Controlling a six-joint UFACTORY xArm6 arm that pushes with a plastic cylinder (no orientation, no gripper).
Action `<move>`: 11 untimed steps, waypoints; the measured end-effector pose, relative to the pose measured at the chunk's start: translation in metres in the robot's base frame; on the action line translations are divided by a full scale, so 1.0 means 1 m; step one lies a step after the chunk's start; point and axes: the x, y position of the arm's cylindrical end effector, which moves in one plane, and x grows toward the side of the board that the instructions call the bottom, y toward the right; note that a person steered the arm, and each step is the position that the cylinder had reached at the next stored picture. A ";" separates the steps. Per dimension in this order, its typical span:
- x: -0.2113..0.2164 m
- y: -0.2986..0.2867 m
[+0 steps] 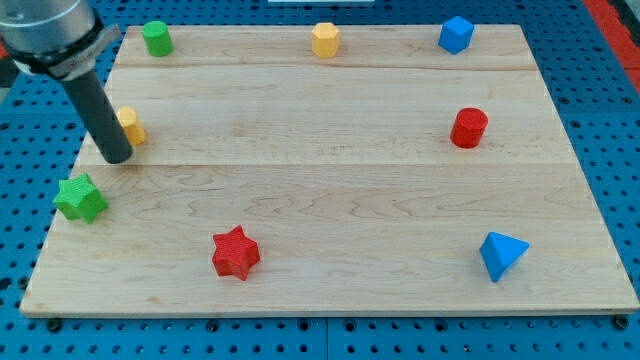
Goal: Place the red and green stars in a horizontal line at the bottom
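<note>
The red star [235, 252] lies near the view's bottom, left of centre, on the wooden board [330, 190]. The green star [81, 198] sits at the board's left edge, up and to the left of the red star. My tip [116, 158] rests on the board just above and to the right of the green star, apart from it. The rod partly covers a yellow block [131, 125] right behind it.
A green cylinder [156, 38] stands at the top left, a yellow hexagonal block [325, 40] at top centre, a blue block [455, 34] at top right. A red cylinder [468, 128] stands at the right. A blue triangular block [501, 254] lies at bottom right.
</note>
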 end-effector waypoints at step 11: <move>0.144 0.183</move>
